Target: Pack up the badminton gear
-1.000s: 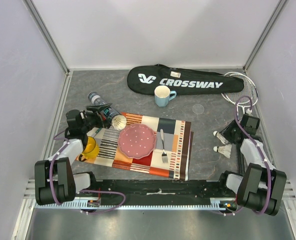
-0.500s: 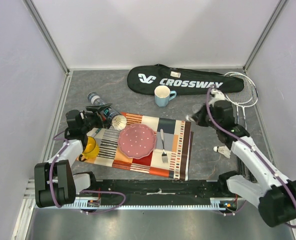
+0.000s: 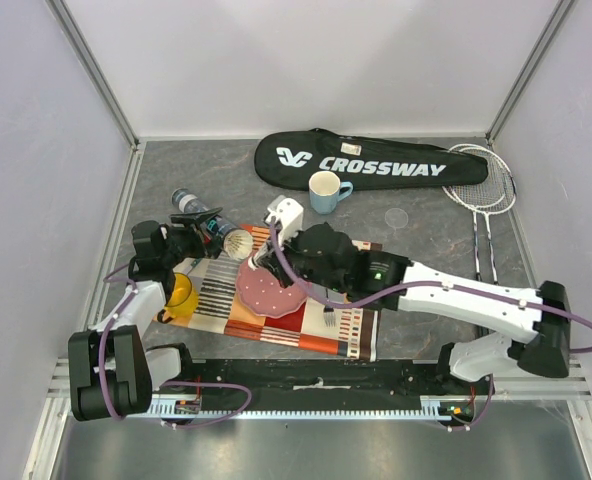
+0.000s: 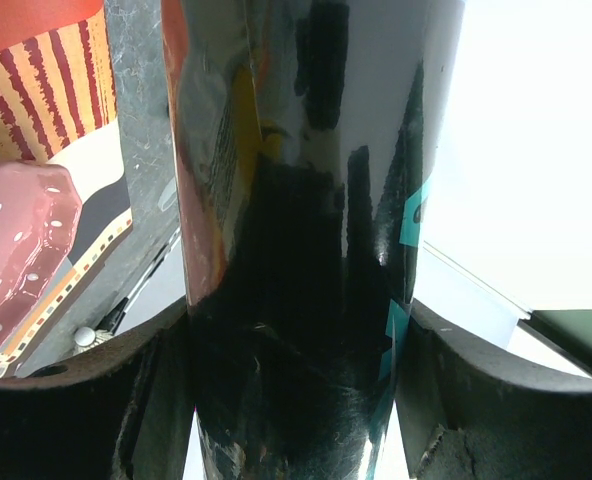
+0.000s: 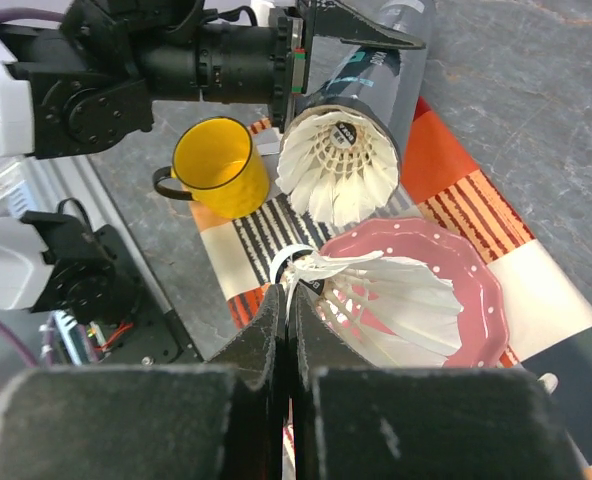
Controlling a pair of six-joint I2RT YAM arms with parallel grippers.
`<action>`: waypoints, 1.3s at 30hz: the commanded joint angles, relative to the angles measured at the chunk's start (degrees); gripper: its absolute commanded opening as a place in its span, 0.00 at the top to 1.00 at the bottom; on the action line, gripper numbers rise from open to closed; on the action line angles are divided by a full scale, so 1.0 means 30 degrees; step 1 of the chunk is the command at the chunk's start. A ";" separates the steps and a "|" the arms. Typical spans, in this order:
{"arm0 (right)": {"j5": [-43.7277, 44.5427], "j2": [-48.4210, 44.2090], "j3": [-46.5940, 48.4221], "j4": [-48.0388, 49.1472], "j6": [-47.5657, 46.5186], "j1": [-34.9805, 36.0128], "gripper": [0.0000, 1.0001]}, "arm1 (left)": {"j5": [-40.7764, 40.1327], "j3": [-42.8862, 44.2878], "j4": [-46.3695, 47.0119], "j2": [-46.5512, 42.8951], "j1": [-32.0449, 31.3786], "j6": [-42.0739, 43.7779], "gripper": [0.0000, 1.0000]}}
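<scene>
The left gripper (image 3: 196,233) is clamped around a dark glossy cylindrical tube (image 4: 296,250), one finger pressed on each side of it. The tube lies tilted near the left edge of the grey tabletop (image 3: 416,250). Its open mouth points toward the far left corner of a striped, colour-blocked cloth placemat (image 3: 351,300). A white feathered shuttlecock (image 5: 336,170) sits inside that mouth, its skirt facing outward.

The right arm reaches across the tabletop from the near right corner. The right gripper (image 5: 291,288) has its fingers pressed together, pinching the edge of a second white feathered shuttlecock (image 5: 386,300). This one hangs above a pink scalloped plate with white dots (image 5: 481,290) on the placemat, near the tube's mouth but apart from it.

A yellow mug (image 5: 216,165) stands on the near left part of the placemat, just beside the tube.

A long black racket bag lettered "CROSSWAY" (image 3: 361,160) lies along the far edge. A light blue cup (image 3: 324,190) stands just in front of it. Two thin-framed rackets (image 3: 481,190) lie overlapping at the far right corner, their handles pointing toward the near edge.
</scene>
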 commanded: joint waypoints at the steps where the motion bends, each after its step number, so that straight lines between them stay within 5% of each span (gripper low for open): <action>1: 0.3028 0.1665 0.2175 0.0253 -0.1392 0.0613 1.00 | -0.0093 0.0128 0.0382 -0.0714 -0.0085 0.0753 0.98; 22: 0.3968 0.7615 0.4902 0.3594 -0.2914 0.0585 1.00 | -0.0123 0.0772 -0.0292 -0.1095 -0.0349 0.0724 0.98; 29: 0.3209 0.7037 0.4935 0.3067 -0.2479 0.0556 0.51 | -0.0240 0.0830 -0.0351 -0.1125 -0.0438 0.0695 0.98; 39: -0.0477 0.3986 0.2328 0.3388 0.0215 -0.0030 0.28 | -0.0181 0.0596 -0.0146 -0.0890 -0.0438 0.0724 0.98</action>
